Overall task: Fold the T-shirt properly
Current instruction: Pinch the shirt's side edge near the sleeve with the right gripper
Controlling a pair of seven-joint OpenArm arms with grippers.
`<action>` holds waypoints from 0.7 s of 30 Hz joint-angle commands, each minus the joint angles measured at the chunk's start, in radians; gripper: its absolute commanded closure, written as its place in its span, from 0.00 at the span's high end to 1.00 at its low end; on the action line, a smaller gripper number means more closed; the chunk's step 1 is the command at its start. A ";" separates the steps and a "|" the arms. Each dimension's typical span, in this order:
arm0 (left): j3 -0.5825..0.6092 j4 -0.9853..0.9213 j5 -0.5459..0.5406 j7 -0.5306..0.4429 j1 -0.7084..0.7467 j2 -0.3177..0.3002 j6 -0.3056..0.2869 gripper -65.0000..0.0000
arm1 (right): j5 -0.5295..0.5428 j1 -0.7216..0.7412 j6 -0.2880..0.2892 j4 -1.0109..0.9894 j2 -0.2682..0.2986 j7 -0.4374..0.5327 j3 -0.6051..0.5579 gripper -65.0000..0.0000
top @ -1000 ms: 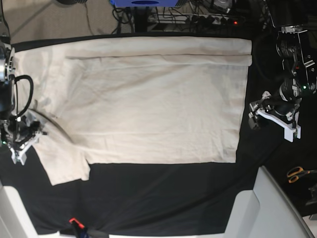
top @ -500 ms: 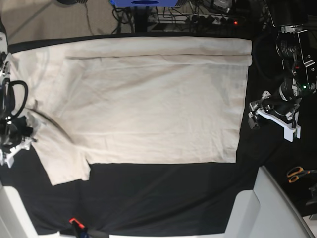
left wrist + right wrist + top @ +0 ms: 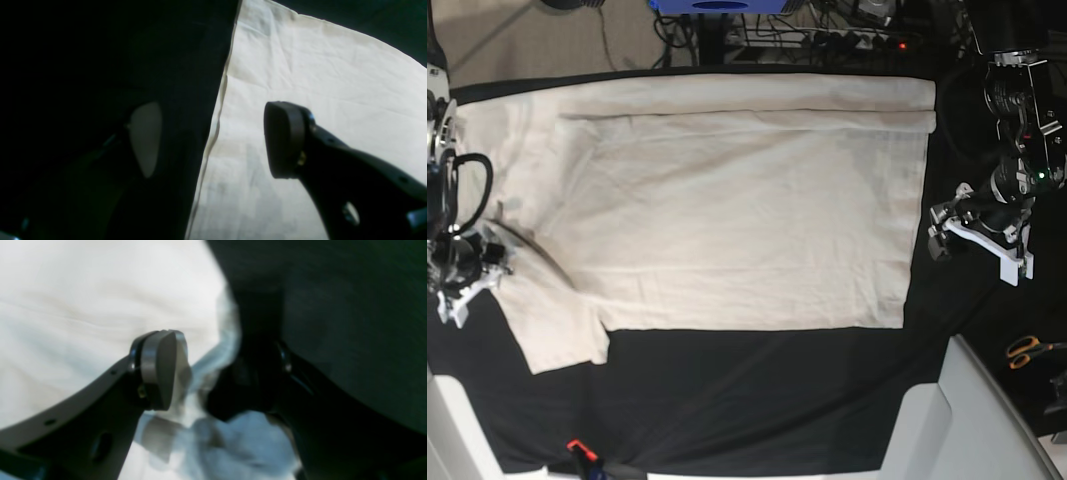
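Observation:
The cream T-shirt (image 3: 747,200) lies spread flat on the black table cover (image 3: 757,400), its far long side folded inward. One sleeve (image 3: 557,330) sticks out at the near left. My right gripper (image 3: 465,278) is down at the shirt's left edge beside that sleeve. In the right wrist view it (image 3: 217,373) is open, one fingertip (image 3: 160,370) over the T-shirt (image 3: 83,290), the other over black cloth. My left gripper (image 3: 980,248) stands open at the right hem. In the left wrist view one pad (image 3: 287,140) hangs over the T-shirt (image 3: 317,83), with the hem edge running between the fingers.
Orange-handled scissors (image 3: 1027,350) lie off the table at the right. A white box-like edge (image 3: 967,420) rises at the near right. A small red-tipped object (image 3: 577,447) sits at the front edge. Cables and a power strip (image 3: 827,35) run behind the table.
My right gripper opened wider, drifted left off the sleeve edge, then came back slightly right. The sleeve lies where it was. The left arm has not moved.

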 commanded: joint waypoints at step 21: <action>-0.007 0.016 -0.010 -0.019 -0.010 -0.020 -0.006 0.70 | -0.030 0.034 0.004 0.012 0.003 0.020 -0.083 0.26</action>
